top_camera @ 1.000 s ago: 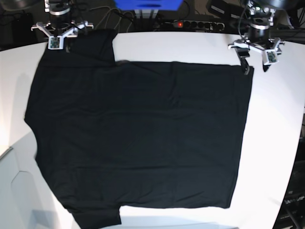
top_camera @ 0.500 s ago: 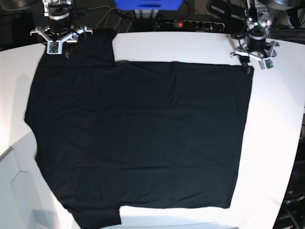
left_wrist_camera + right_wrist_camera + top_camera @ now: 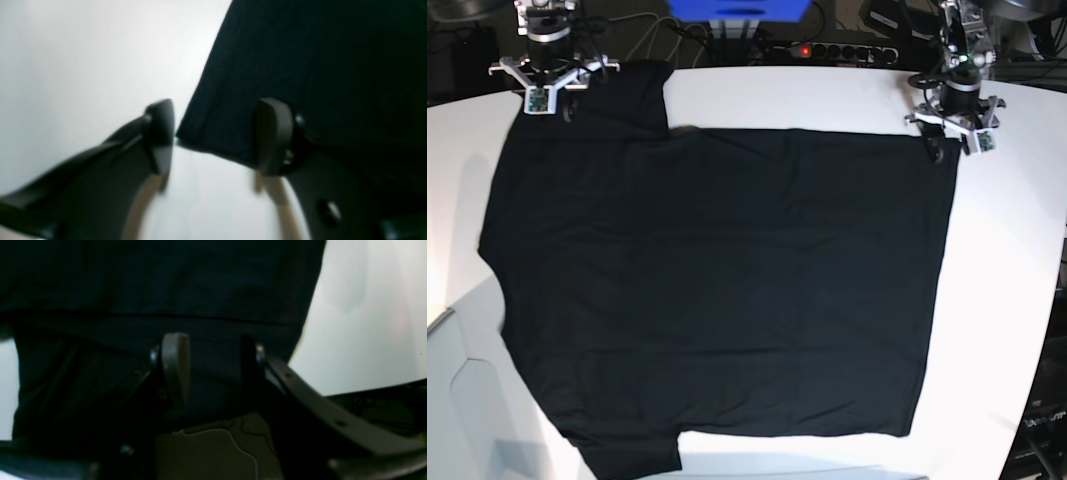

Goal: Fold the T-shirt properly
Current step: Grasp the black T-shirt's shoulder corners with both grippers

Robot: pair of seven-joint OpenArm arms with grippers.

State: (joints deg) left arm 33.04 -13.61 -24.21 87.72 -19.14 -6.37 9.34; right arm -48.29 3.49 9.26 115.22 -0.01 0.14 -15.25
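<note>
At the far edge, both tools gape: left tool (image 3: 213, 136) astride the T-shirt (image 3: 727, 280) corner, right tool (image 3: 213, 370) over its sleeve. Your grasping step; next, pinch both before lifting.

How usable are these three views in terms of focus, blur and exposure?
Left wrist: soft and smeared; the left gripper is open at the T-shirt corner, the white table bright. Right wrist: very dark, the right gripper open over barely textured cloth. Base: sharp, though the table is near blown out and the shirt shows little detail.
</note>
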